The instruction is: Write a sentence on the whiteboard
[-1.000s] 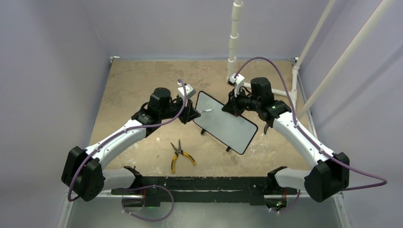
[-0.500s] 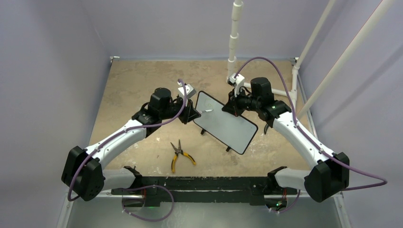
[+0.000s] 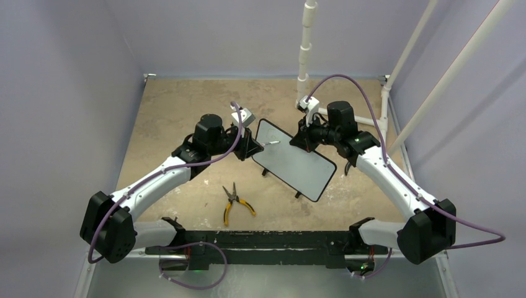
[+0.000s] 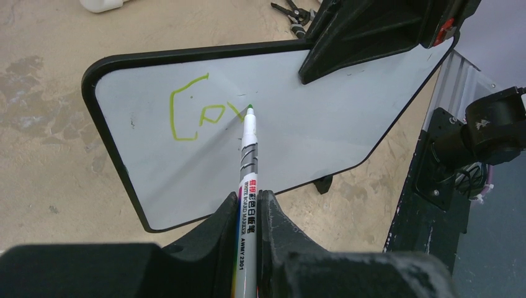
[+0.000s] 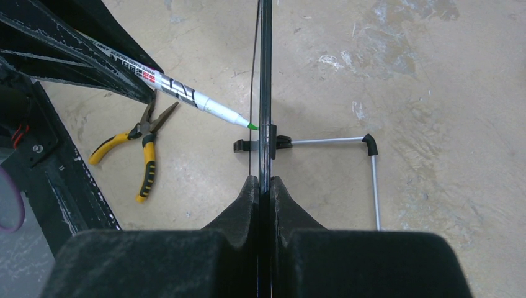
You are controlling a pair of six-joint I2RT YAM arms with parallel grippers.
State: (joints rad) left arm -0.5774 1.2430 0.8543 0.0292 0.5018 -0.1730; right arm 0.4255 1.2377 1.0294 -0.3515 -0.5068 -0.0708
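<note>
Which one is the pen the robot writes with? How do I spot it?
Look at the whiteboard standing in the middle of the tan table. The left gripper pinches the marker, tip by the green scrawl. It is the only thin white stick with a green tip; the pliers nearby have yellow handles.

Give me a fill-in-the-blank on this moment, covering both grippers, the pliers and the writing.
The left gripper is shut on a marker with a ____ tip.
The right gripper is shut on the edge of the ____.
The pliers have ____ handles.
The writing forms ____ row.
Missing words: green; whiteboard; yellow; one.
</note>
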